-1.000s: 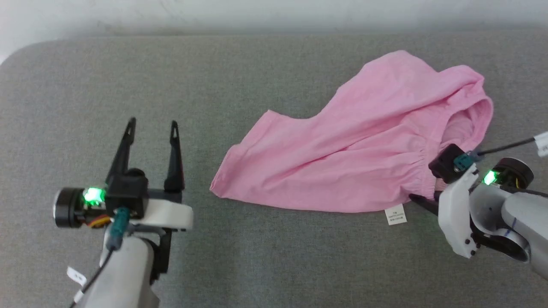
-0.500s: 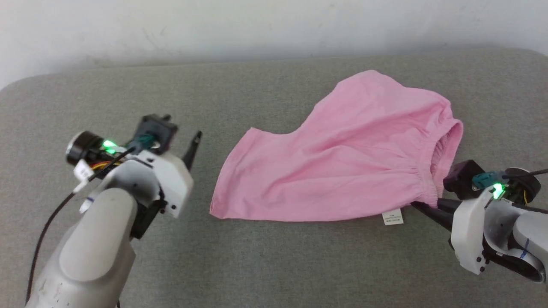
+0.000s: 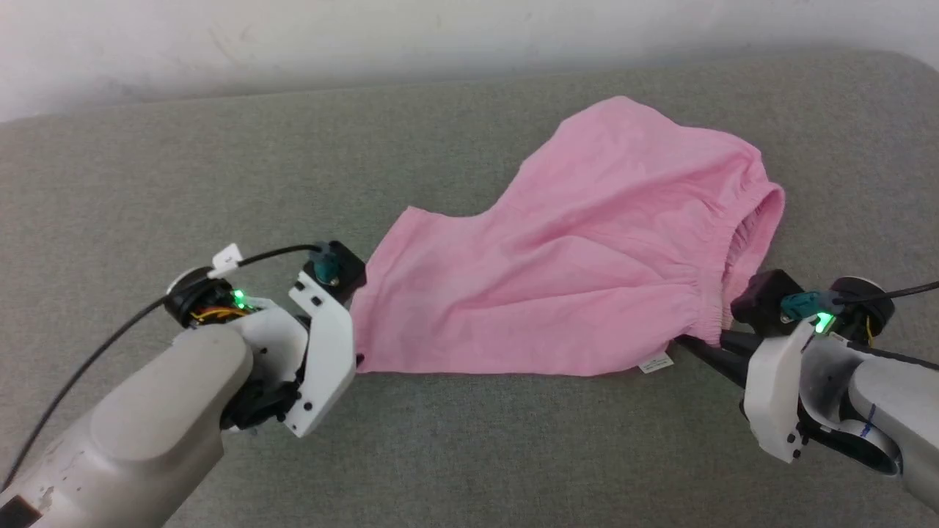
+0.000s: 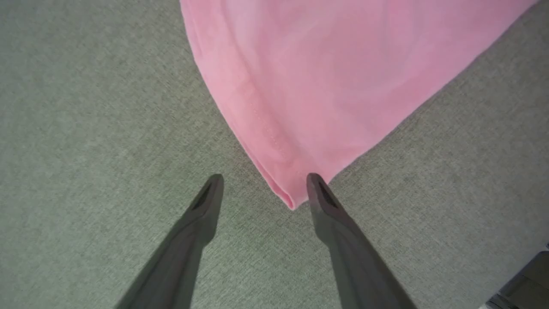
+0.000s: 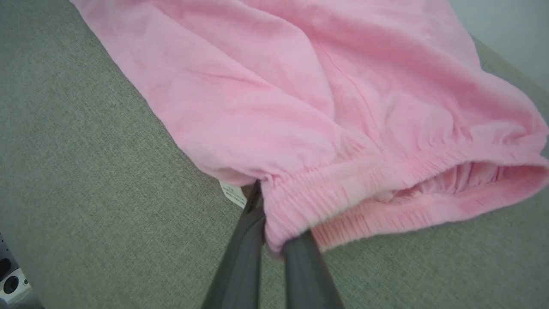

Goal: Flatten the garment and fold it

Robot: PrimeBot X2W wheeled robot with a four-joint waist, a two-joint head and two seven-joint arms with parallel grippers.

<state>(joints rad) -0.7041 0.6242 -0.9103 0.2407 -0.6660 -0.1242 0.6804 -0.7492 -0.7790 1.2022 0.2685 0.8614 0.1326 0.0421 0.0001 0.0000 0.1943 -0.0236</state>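
The garment is spread on the grey surface, with its waistband corner pinched by the right hand. The hem corner should be centred between the spread fingers of the left hand, gripped, then drawn taut.

Soft, even light, no glare; the garment casts a thin shadow along its 6 o'clock edge. In the right wrist view the fingers at 6 o'clock look blurred.
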